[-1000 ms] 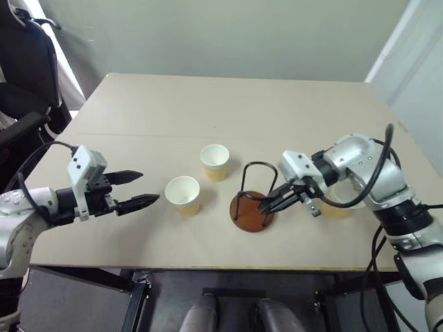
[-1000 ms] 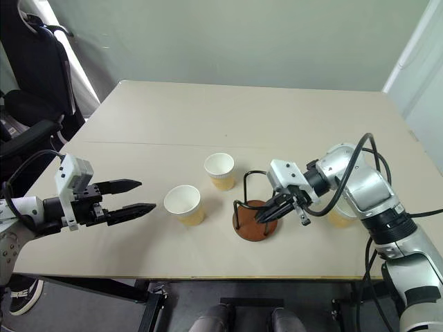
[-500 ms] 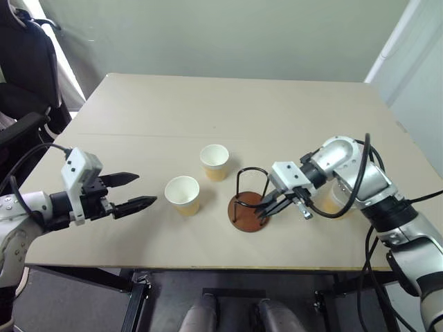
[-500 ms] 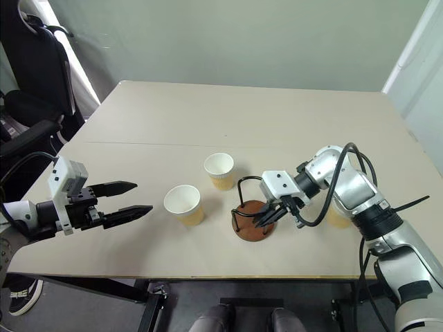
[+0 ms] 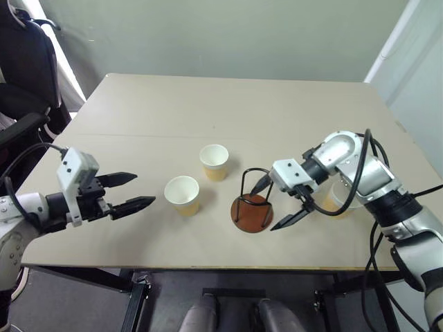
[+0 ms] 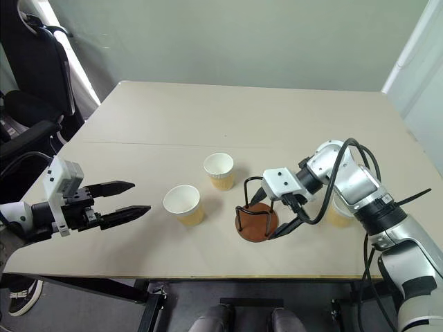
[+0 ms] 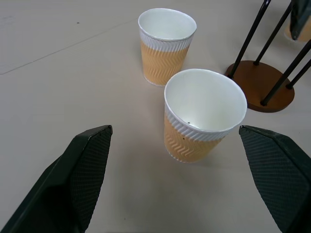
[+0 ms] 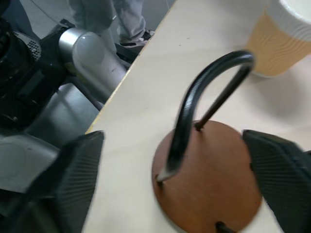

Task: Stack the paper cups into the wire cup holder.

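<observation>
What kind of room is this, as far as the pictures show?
Probably an office or lab test room: one plain beige table against a bare wall, a black office chair beside it, and just paper cups and a wire cup holder laid out.

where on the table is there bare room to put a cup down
The far half of the table, beyond the far paper cup, is bare, as is the strip between the open left gripper and the near paper cup. It is crowded around the wire cup holder, where the open right gripper straddles it.

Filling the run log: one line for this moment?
holder: empty | right hand: open, at holder | left hand: open, facing cup
</observation>
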Controlling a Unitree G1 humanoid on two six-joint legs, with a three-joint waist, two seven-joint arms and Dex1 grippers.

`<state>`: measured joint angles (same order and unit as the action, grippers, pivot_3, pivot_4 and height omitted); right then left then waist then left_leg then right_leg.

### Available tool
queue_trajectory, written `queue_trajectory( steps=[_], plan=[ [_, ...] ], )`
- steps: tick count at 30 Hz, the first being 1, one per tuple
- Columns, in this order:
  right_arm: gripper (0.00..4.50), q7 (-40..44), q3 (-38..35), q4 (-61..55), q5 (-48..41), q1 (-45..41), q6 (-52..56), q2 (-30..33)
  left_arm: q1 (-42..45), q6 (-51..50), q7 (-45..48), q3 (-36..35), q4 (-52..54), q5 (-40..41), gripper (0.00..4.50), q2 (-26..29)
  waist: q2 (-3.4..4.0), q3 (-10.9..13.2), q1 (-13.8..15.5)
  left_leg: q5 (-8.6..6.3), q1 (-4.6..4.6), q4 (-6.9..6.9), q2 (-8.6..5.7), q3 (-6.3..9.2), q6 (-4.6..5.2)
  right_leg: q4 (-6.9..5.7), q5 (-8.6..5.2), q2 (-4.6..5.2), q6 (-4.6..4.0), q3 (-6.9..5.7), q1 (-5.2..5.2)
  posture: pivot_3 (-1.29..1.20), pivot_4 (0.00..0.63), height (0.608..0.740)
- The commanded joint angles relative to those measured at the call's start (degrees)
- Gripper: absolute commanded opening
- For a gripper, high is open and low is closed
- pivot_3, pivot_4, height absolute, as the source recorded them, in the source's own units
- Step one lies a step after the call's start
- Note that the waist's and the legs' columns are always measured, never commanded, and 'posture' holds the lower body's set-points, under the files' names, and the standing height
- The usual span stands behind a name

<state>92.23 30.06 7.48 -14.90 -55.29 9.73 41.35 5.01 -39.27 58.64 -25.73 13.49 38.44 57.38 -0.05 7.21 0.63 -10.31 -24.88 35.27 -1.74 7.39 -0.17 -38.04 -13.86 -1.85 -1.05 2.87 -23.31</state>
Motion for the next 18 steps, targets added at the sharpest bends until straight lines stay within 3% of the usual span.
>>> queue_trajectory(
  steps=[1,9,14,18],
  plan=[
    [4.48,0.27,-7.37,-2.64,-4.52,-4.34,2.2,3.38,3.11,1.23,2.27,-0.69,-1.31,0.27,4.5,2.59,0.0,0.0,0.2,0.01,-0.03,0.0,0.0,0.0,-0.01,0.0,0.0,0.0,-0.01,0.0,-0.03,0.0,0.15,0.74],
    [4.48,-0.39,-20.45,-9.17,-8.33,-4.51,13.03,16.31,12.95,4.43,10.54,3.49,-4.22,-0.17,4.5,7.55,-0.03,-0.01,0.92,-0.08,-0.07,-0.05,-0.01,0.02,-0.23,0.08,-0.02,0.0,-0.07,0.0,-0.04,0.0,0.15,0.74],
    [4.48,-4.17,-27.22,-15.1,-3.04,14.19,15.43,30.98,20.14,2.96,15.72,8.82,3.35,4.37,4.5,8.75,-0.17,-0.03,1.54,-0.39,-0.08,-0.04,0.0,0.01,-0.74,0.13,-0.02,0.0,-0.06,0.0,0.03,0.0,0.15,0.74],
    [4.48,-10.61,-27.82,-15.93,2.53,24.88,14.61,33.53,22.19,1.84,17.73,10.73,7.94,8.01,4.5,8.22,-0.13,0.0,0.66,-0.42,-0.01,0.03,0.01,-0.16,-0.78,0.08,0.01,0.01,0.12,0.13,0.07,0.0,0.15,0.74]
  ],
)
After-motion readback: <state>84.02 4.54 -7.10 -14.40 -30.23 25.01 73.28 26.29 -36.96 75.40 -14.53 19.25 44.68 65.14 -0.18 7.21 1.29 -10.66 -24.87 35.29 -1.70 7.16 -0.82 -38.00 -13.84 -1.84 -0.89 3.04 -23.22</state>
